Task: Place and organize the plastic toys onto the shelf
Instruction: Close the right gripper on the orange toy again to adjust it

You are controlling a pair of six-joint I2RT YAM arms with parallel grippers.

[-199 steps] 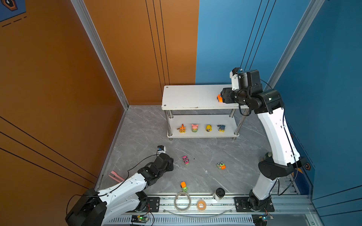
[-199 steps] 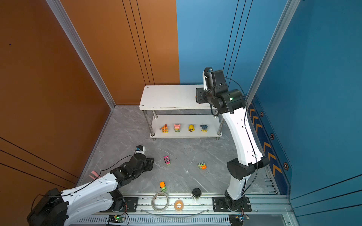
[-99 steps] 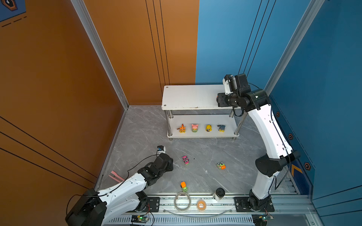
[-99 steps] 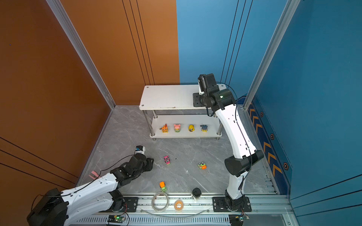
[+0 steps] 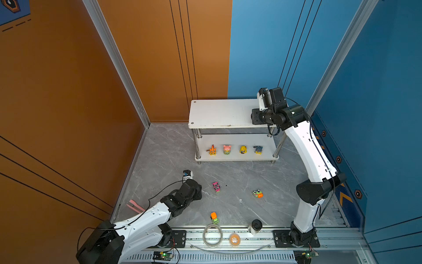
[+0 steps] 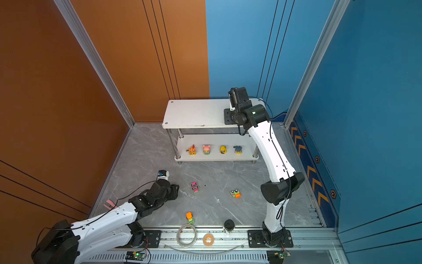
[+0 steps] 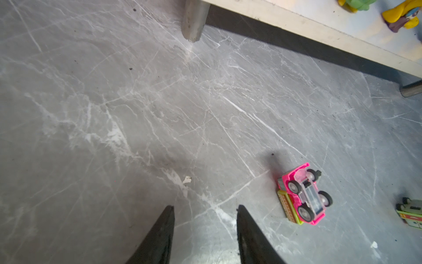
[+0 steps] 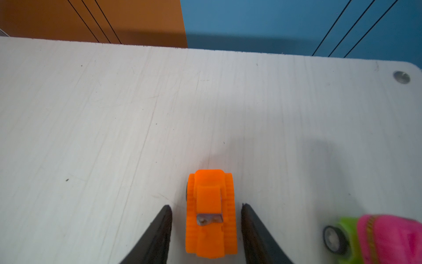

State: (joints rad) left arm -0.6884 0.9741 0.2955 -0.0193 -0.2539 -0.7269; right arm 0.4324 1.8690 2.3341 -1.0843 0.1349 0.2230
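Note:
An orange car (image 8: pixel 210 212) rests on the top board of the white shelf (image 8: pixel 114 114), near its right end. My right gripper (image 8: pixel 206 209) is open around the car, with a gap showing on each side. A pink and lime car (image 8: pixel 376 237) stands on the same board beside it. Several figurines, orange (image 5: pixel 212 150), pink (image 5: pixel 227 149), yellow (image 5: pixel 243 149) and blue-grey (image 5: pixel 258 149), line the lower board. My left gripper (image 7: pixel 205 208) is open and empty, low over the floor. A pink car (image 7: pixel 302 196) lies wheels-up a little to its side.
Two more cars stand on the grey floor, a green and orange one (image 5: pixel 257 193) and an orange and green one (image 5: pixel 214 217). Two tape rolls (image 5: pixel 212 235) (image 5: pixel 234 239) and a black-capped can (image 5: pixel 256 226) sit by the front rail. A chrome shelf post (image 7: pixel 194 20) rises ahead of my left gripper.
My right arm has shifted over the shelf's top board, and the orange car seen at its tip is now hidden under the wrist in the top views. The left arm has not moved.

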